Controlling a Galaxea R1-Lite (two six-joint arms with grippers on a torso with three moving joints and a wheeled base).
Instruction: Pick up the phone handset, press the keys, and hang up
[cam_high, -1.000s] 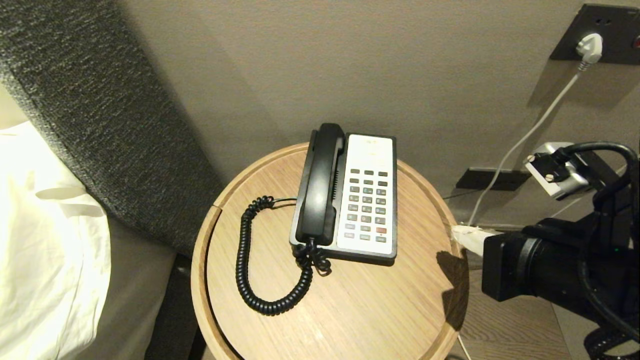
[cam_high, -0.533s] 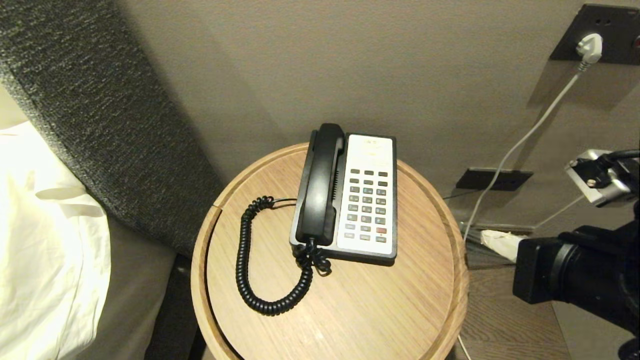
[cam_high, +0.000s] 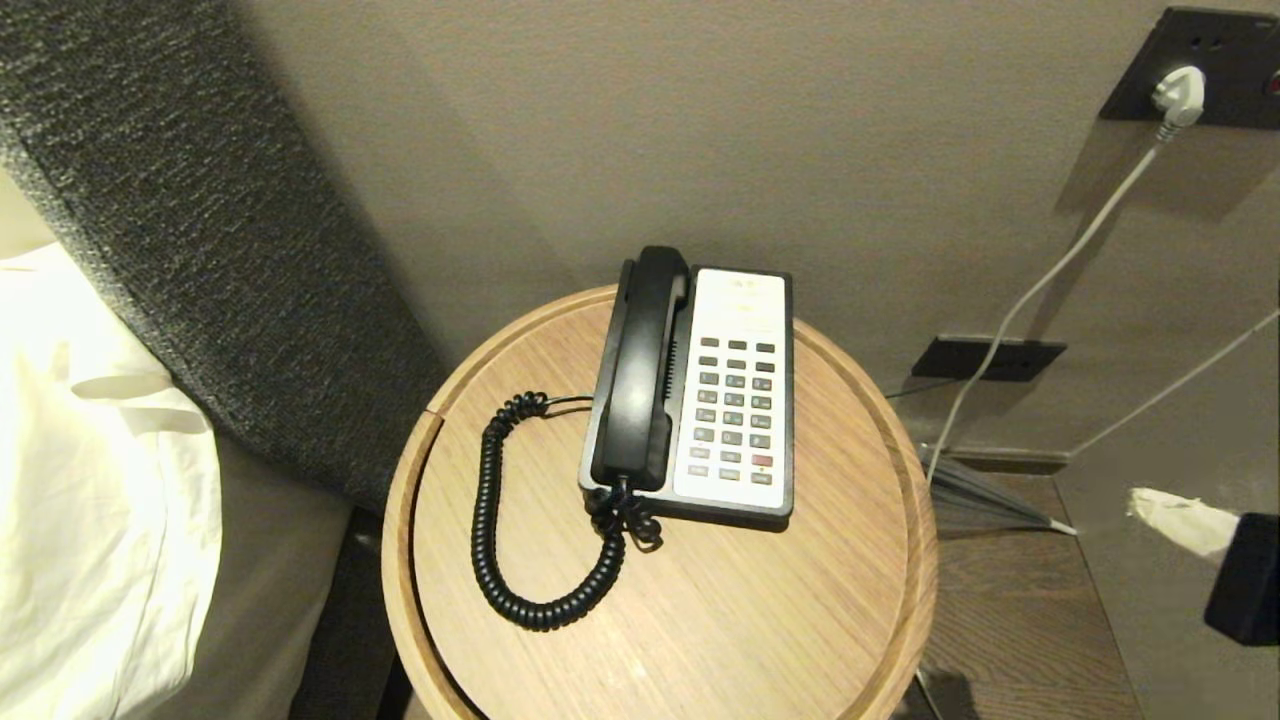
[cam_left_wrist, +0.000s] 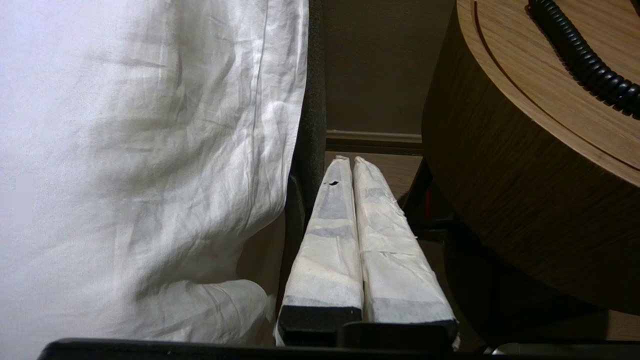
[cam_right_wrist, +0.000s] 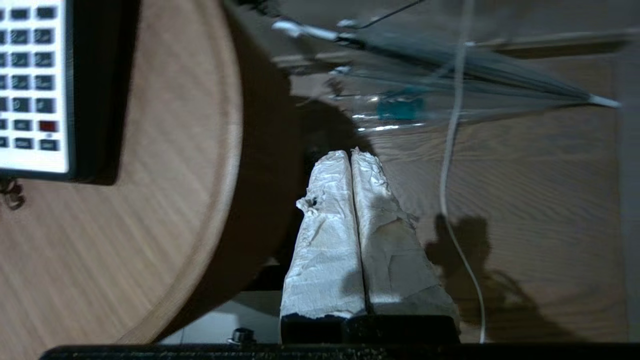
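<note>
The glossy black phone handset (cam_high: 641, 370) lies in its cradle on the left side of the phone base, its coiled cord (cam_high: 500, 540) looping over the round wooden table (cam_high: 720, 620). The keys (cam_high: 736, 410) form a dark grid on the white faceplate, one red; they also show in the right wrist view (cam_right_wrist: 30, 75). My right gripper (cam_high: 1150, 500) hangs shut and empty over the floor, well to the right of the table (cam_right_wrist: 351, 154). My left gripper (cam_left_wrist: 348, 161) is shut and empty, low between the bed and the table's side.
A bed with a white sheet (cam_high: 90, 480) and a dark padded headboard (cam_high: 200, 250) stands left of the table. A white cable (cam_high: 1040, 290) runs from a wall socket (cam_high: 1190, 70) to the wooden floor, where a folded umbrella (cam_right_wrist: 450, 70) lies.
My right arm has drawn back to the right, away from the table's edge; only its fingertip and a black corner remain in the head view. The phone has not moved.
</note>
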